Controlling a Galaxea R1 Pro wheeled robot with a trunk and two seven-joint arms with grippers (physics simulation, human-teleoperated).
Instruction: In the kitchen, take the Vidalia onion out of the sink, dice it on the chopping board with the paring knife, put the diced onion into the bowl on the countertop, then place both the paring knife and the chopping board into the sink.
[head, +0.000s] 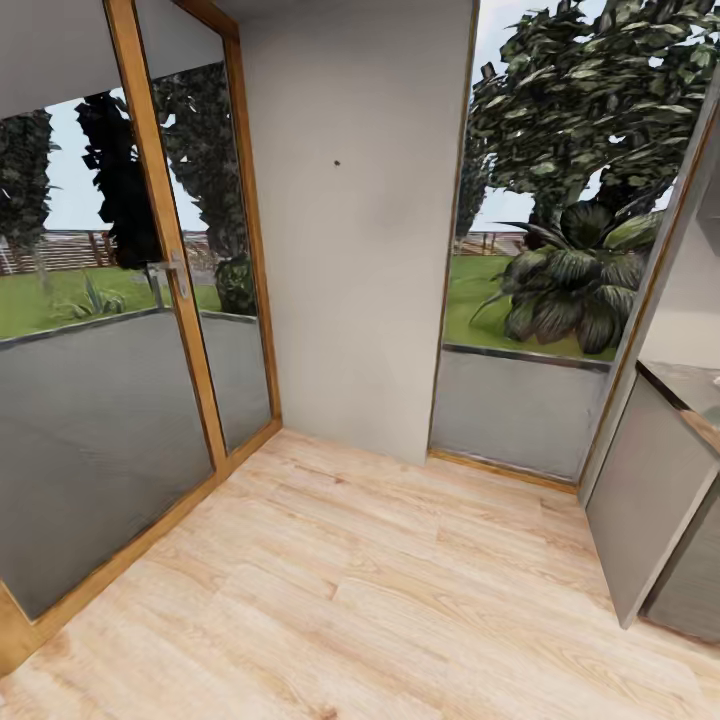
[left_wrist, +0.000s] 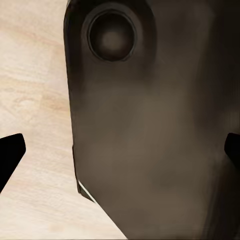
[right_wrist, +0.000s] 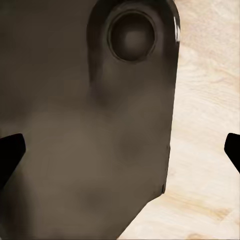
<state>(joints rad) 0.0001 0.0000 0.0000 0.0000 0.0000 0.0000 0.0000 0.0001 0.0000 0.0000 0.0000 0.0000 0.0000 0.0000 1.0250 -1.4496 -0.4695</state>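
Both grippers, left (left_wrist: 120, 155) and right (right_wrist: 120, 155), hang spread and empty over floor (head: 380, 600); turn toward the counter (head: 690, 385) at three o'clock.

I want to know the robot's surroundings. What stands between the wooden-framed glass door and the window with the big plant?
In the head view, a plain grey wall section stands between the glass door and the window.

We see a home interior, pale wood floor (head: 350, 590), wood-framed glass door (head: 110, 330) and window (head: 540, 240) onto a garden (head: 570, 280), grey cabinet (head: 650, 500) at our right edge.
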